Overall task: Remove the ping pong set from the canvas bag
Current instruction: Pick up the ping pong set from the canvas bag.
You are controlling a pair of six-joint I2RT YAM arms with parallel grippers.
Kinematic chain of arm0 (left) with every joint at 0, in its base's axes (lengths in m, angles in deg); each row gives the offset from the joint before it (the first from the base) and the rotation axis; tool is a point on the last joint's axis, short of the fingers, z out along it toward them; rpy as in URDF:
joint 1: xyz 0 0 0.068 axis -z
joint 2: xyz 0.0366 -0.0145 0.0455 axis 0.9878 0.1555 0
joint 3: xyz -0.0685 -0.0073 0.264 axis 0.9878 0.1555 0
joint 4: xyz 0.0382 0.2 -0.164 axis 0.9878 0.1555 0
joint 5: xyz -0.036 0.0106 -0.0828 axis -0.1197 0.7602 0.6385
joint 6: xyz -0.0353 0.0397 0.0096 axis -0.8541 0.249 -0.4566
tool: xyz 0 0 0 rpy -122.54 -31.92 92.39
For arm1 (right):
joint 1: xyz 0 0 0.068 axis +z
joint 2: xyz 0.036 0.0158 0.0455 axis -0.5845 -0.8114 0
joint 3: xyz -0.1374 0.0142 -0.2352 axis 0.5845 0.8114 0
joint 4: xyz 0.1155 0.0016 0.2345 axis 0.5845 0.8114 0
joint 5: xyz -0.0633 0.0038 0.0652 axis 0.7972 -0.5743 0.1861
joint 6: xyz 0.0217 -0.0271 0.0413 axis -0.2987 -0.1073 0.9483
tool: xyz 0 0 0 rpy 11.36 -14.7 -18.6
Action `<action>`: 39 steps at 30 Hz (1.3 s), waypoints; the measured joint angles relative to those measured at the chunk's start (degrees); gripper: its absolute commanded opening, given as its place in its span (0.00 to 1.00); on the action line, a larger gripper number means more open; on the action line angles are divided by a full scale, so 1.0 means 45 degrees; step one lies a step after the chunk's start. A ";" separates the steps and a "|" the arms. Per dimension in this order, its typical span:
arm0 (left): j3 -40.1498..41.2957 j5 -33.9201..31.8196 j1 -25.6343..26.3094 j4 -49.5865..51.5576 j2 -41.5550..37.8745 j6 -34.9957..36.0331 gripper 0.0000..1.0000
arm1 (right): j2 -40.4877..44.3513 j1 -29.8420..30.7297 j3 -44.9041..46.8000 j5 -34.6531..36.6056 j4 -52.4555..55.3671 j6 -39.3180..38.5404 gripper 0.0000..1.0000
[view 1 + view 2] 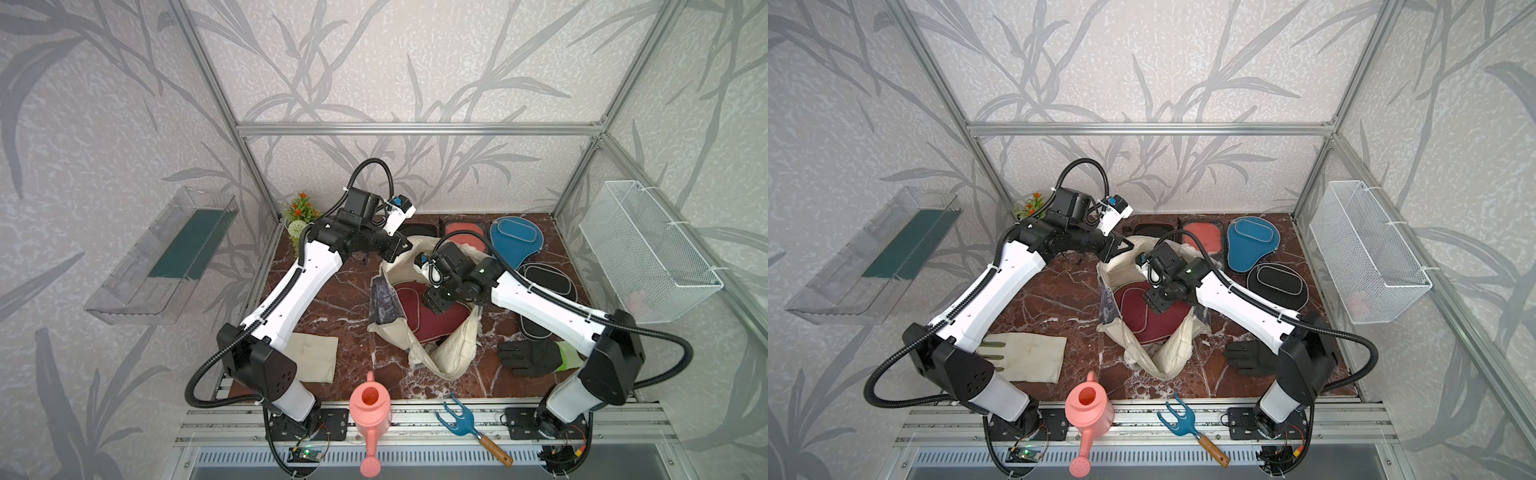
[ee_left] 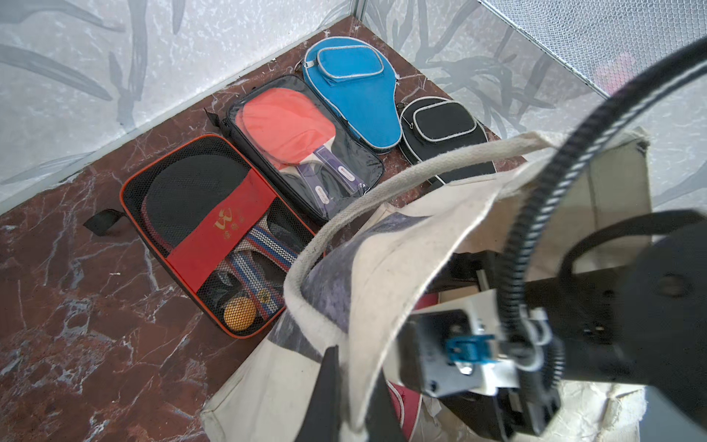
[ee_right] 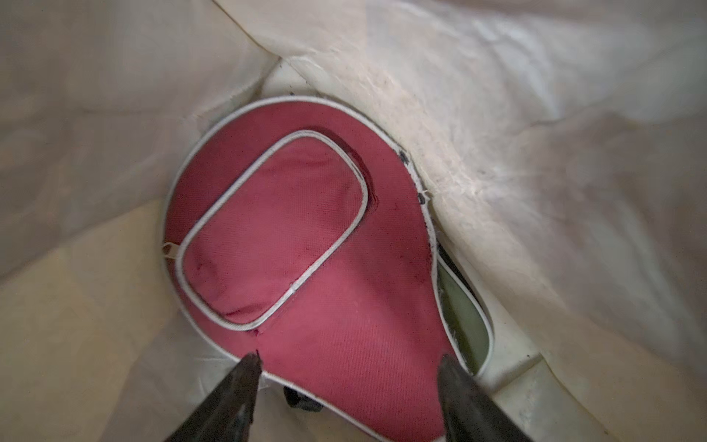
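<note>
The maroon case is best centred in spread right gripper; canvas bag rim at eleven o'clock is apparently pinched by left gripper.

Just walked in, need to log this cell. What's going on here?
The left gripper pinches the canvas bag by its rim, holding it open. The right gripper, jaws open, reaches inside over the maroon case, not yet gripping it; an olive case lies beneath. The blue case, black case, mesh box and clear pouch lie on the table behind the bag.
</note>
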 measured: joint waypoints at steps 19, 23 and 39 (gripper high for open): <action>0.0102 0.1681 -0.0015 -0.0461 0.0641 0.0651 0.00 | -0.2341 -0.1991 -0.0024 -0.1161 -0.0384 -0.0335 0.99; 0.0102 0.2424 -0.0019 -0.0466 0.0937 0.1146 0.00 | -0.3021 -0.2773 -0.0010 -0.2739 -0.0636 -0.0520 1.00; -0.0170 0.4051 -0.0126 -0.0476 0.2220 0.2263 0.00 | -0.4779 -0.3983 0.0049 -0.8558 -0.1360 -0.0899 0.40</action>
